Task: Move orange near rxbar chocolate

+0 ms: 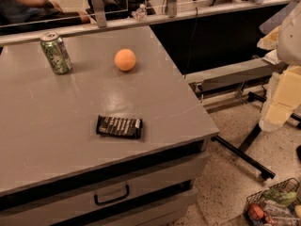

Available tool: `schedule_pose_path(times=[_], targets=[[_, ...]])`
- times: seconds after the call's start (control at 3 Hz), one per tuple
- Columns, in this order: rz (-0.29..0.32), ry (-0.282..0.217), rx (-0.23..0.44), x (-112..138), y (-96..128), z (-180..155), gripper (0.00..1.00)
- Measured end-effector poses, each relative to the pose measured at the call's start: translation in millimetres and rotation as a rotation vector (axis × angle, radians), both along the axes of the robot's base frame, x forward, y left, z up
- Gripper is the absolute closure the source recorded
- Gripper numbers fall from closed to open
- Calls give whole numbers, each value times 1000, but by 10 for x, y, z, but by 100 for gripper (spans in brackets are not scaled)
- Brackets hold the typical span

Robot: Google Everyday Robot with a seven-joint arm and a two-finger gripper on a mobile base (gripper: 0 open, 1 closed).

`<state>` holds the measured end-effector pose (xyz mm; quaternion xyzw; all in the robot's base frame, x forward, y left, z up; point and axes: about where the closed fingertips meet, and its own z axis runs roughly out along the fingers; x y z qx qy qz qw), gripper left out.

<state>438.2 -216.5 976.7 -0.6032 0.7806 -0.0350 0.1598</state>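
The orange (125,60) sits on the grey table (56,126), toward its far right side. The rxbar chocolate (119,126), a dark wrapper with white lettering, lies flat nearer the front edge, well apart from the orange. My gripper (277,102) shows as a pale cream shape at the right edge of the view. It hangs off the table over the floor, far from both things and touching neither.
A green can (56,53) stands upright at the table's far left. A rail with glass panels (99,6) runs behind the table. A wire basket (275,205) of goods sits on the floor at the bottom right. Black frame legs (242,157) cross the floor.
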Motion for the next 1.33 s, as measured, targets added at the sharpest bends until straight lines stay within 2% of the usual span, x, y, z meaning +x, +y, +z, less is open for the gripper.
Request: schedule_pose_path(times=[0.33, 0.67, 1.0, 1.33], targets=[[0, 0, 0, 0, 0, 0, 0], [-11, -26, 76, 55, 38, -14, 0], [17, -118, 329, 437, 229, -56, 0], [60, -216, 510, 775, 413, 0, 0]])
